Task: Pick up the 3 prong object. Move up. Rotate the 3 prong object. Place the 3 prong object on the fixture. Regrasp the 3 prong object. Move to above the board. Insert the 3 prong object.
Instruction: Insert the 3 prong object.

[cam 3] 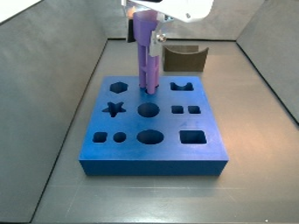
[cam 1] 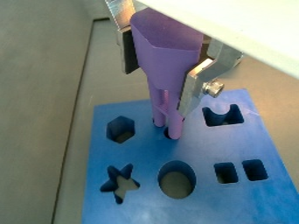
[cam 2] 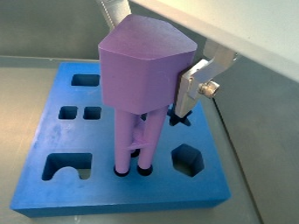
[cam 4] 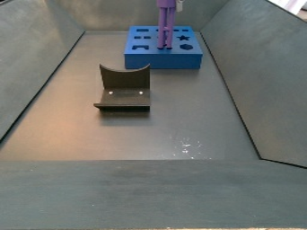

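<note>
The light-purple plastic 3 prong object (cam 2: 142,79) stands upright over the thick bright-blue rectangular board (cam 3: 152,122), clamped at its block end by the gripper (cam 1: 163,54), prongs pointing down. In both wrist views the prong tips are at holes midway along one edge of the board (depth cannot be told). The dark olive-brown fixture (cam 4: 122,88), with its curved notch, stands apart from the board.

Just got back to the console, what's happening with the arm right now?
The end effector is shut on the 3 prong object, holding it upright over the blue board. The prong tips are down at the board's top face, at holes there; how deep they sit cannot be told. The fixture stands apart on the floor, with nothing on it.
</note>
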